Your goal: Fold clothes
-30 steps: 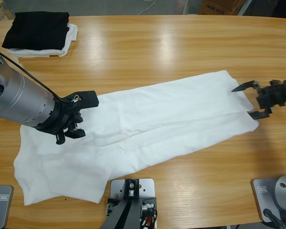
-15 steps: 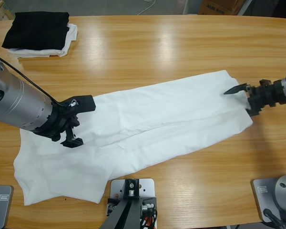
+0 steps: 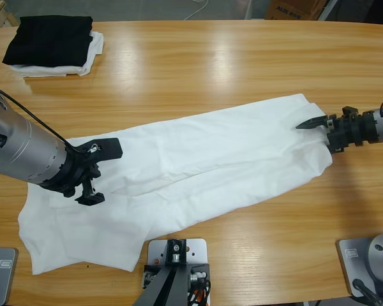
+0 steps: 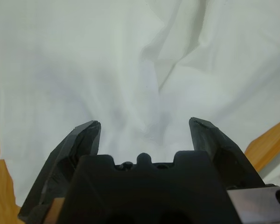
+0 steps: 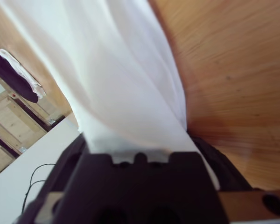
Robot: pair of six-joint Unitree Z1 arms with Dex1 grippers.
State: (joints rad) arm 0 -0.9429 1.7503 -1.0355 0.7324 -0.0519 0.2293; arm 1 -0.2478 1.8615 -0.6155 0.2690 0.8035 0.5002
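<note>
Fingers of the left gripper [image 3: 97, 171] gape over the large plain white cotton T-shirt [image 3: 198, 159] stretched across mid-frame, while the right gripper [image 3: 322, 131], spread a second ago, has clamped its right-hand hem, ready to fold.

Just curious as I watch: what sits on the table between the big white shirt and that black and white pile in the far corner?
Nothing: the high view shows only bare wooden table between the white T-shirt and the folded black garment.
</note>
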